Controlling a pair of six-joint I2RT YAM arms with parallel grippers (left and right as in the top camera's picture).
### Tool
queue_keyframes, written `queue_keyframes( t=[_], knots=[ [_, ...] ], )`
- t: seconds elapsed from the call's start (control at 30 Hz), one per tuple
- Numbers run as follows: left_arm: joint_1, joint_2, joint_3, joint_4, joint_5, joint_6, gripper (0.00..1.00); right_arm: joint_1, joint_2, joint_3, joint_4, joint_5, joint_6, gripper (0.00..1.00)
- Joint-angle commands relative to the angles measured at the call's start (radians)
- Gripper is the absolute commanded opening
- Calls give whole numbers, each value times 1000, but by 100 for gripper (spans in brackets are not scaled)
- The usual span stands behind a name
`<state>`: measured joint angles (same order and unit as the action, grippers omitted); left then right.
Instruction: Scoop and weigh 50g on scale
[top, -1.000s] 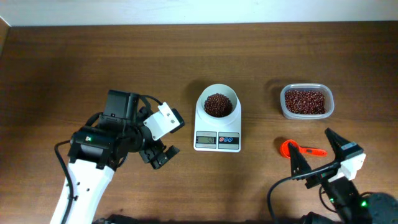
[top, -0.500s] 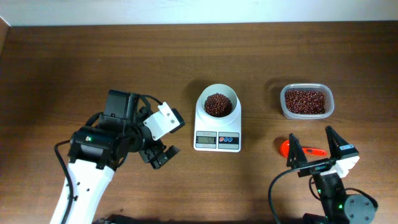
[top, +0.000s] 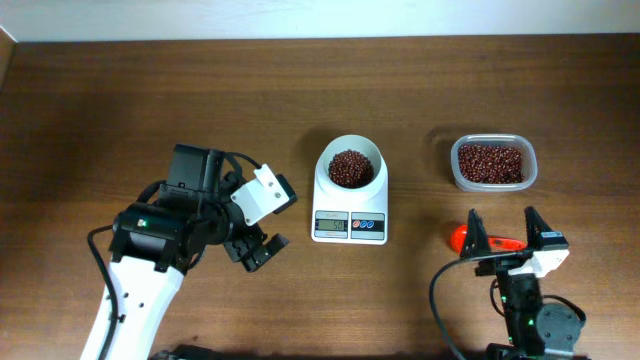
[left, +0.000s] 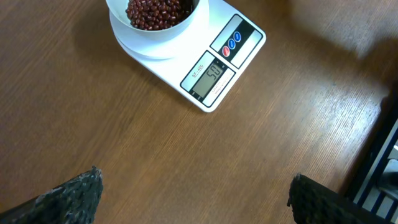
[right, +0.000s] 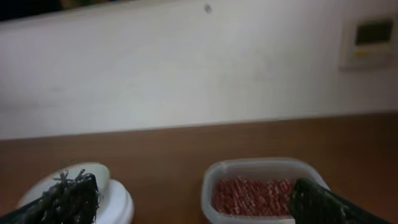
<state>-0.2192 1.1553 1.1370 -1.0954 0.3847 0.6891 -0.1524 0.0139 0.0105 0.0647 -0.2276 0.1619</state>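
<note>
Facing: scale (top: 350, 205) long axis runs near-to-far; display end toward the arms.
Place: mid desk (top: 150, 100), between both arms.
Make: smooth white plastic, round bowl (top: 373, 150) of dark red beans (top: 349, 168).
Grip: left end effector (top: 262, 222) and right end effector (top: 505, 232) wide open, empty.

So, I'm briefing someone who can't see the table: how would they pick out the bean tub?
Find the white scale in the middle of the brown table, then look right. The tub stands there on the wood, beyond the orange scoop. Unlike the round white bowl of beans on the scale, it is clear, rectangular plastic with rounded corners.
</note>
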Motion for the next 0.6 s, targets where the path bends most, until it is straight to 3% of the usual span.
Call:
queue_keyframes(
  t=[0.0,0.4,0.57],
  knots=[
    [4,-10,8,2,0,12,99,8,-11,-5,-86,107,11,99],
    [4,-10,8,2,0,12,99,61,-11,-5,-140,133,-228,99],
    [4,-10,8,2,0,12,99,97,-11,-5,-144,153,-237,99]
  ],
)
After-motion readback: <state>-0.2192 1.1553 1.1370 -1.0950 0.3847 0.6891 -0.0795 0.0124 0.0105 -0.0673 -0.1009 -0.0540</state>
